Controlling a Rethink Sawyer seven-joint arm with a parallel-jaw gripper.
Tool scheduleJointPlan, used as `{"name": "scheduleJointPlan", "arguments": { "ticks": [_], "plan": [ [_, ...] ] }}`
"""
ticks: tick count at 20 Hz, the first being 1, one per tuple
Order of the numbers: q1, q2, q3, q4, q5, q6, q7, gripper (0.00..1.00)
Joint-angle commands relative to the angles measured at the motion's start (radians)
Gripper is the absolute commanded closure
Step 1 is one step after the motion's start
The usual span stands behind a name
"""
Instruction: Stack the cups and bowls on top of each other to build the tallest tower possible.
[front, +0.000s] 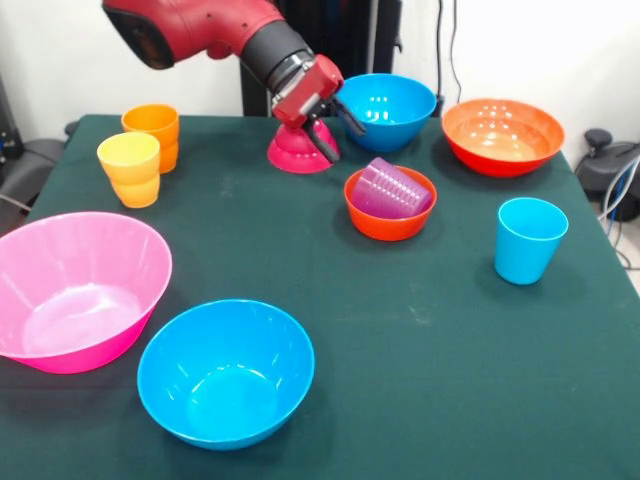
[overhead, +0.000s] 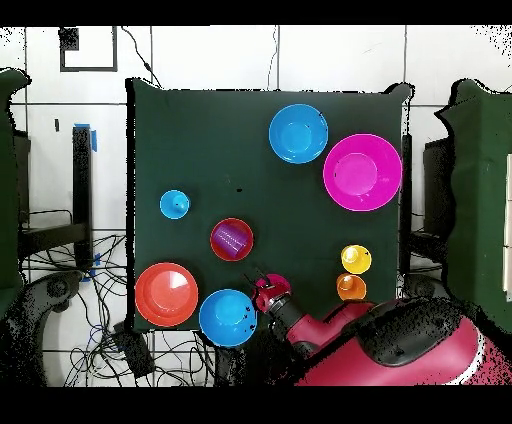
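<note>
My gripper (front: 338, 134) is open and hangs at the far side of the table, just right of a small magenta bowl (front: 295, 152) that lies upside down. One black finger (front: 326, 147) hangs in front of the bowl's right side. A blue bowl (front: 386, 110) stands right behind the gripper. A small orange-red bowl (front: 388, 222) holds the ribbed purple cup (front: 392, 188), lying on its side. The light blue cup (front: 528, 240) stands upright to the right. The orange cup (front: 152, 128) and the yellow-orange cup (front: 130, 168) stand far left. In the overhead view the gripper (overhead: 256, 282) is beside the magenta bowl (overhead: 270, 292).
A wide orange bowl (front: 502, 135) stands at the far right. A large pink bowl (front: 75, 290) and a second blue bowl (front: 225, 372) stand at the near left. Dark green cloth (front: 420, 360) covers the table. Cables lie beyond the table's edges in the overhead view.
</note>
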Motion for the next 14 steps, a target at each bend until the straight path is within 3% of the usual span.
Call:
{"name": "scheduleJointPlan", "arguments": {
  "ticks": [1,14],
  "plan": [
    [0.055,0.146,0.110,-0.195,0.050,0.005,-0.066,0.00],
    [0.132,0.183,0.100,-0.211,0.146,-0.098,-0.095,0.00]
  ]
}}
